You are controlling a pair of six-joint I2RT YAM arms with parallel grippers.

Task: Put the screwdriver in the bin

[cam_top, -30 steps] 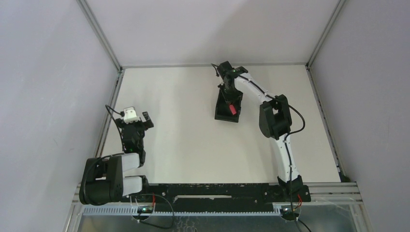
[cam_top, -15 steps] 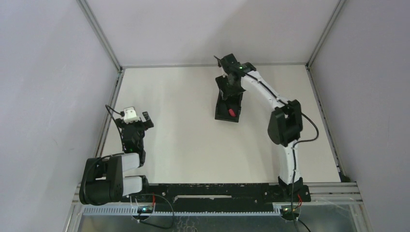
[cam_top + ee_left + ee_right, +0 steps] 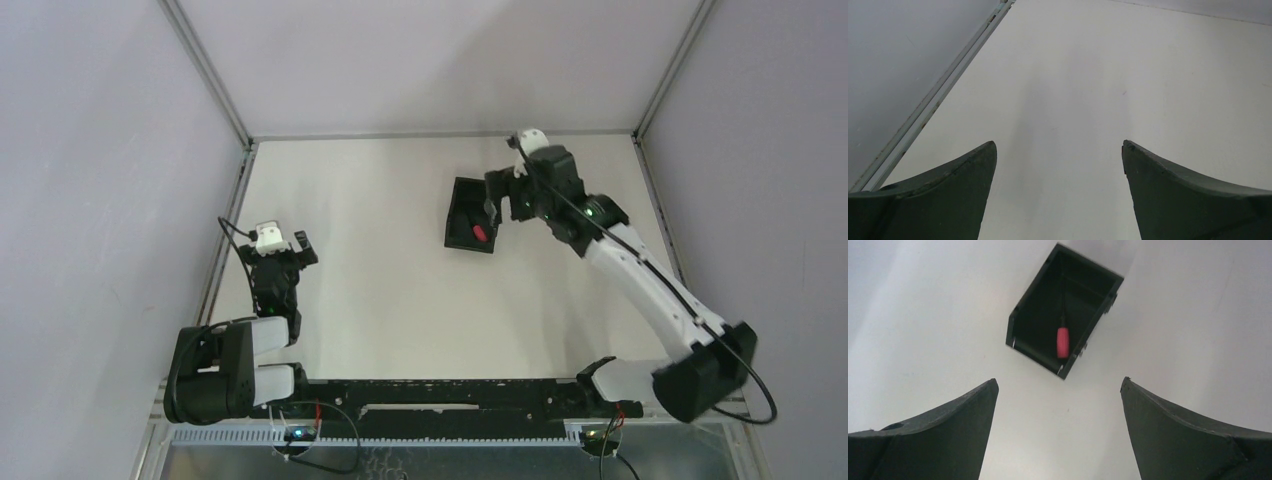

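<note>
The small black bin (image 3: 462, 203) stands on the white table at the back centre. Inside it lies the screwdriver (image 3: 479, 233), red handle toward the bin's near end. In the right wrist view the bin (image 3: 1020, 322) shows from above, with the screwdriver (image 3: 1063, 342) on its floor and the thin dark shaft pointing away. My right gripper (image 3: 497, 204) hovers just right of the bin, open, with nothing between its fingers (image 3: 1059, 381). My left gripper (image 3: 275, 248) rests far to the left, open over bare table (image 3: 1059, 144).
Metal frame rails (image 3: 228, 215) edge the table on the left, back and right, with grey walls behind them. The right arm's long white link (image 3: 640, 275) stretches diagonally over the right half of the table. The black base rail (image 3: 440, 395) runs along the near edge.
My right gripper opened and let go of the screwdriver, which now lies in the bin. The right arm then swung off the bin to its right. The left arm has not moved.
</note>
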